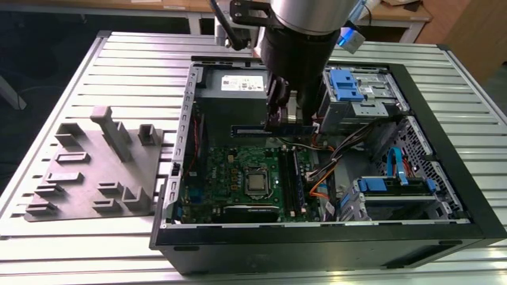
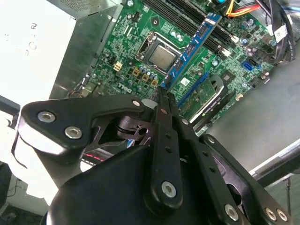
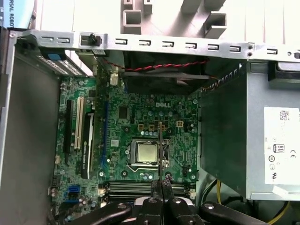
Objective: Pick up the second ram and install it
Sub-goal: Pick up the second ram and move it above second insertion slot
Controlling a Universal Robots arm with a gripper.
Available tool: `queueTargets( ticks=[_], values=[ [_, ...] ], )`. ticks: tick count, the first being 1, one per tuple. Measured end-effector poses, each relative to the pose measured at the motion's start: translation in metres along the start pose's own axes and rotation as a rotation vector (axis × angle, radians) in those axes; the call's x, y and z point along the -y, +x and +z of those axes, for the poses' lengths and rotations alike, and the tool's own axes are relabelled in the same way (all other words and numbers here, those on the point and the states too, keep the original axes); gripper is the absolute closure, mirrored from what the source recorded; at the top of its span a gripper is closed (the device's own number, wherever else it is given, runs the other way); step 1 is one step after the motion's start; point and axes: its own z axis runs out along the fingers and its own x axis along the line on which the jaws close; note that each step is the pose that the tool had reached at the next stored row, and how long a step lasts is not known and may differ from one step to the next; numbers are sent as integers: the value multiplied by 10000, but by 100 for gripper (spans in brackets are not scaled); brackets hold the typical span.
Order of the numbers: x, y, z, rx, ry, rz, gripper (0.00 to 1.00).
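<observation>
Second ram (image 1: 247,129) between the closed fingers (image 1: 276,110)

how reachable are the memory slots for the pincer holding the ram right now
Probably yes. The case is open, and the pincer, shut on the ram, hangs above the memory slots with nothing between. The cables lie to the exterior view's right of them.

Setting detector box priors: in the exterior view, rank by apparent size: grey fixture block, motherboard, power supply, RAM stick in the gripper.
1. grey fixture block
2. motherboard, visible part; not far behind the block
3. power supply, partly hidden by the arm
4. second ram, a thin strip held in the gripper
</observation>
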Motion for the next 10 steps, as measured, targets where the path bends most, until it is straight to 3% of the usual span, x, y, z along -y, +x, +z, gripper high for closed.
queueTargets(
  ticks=[10],
  values=[
    [28,4,71,9,4,1,92]
  ],
)
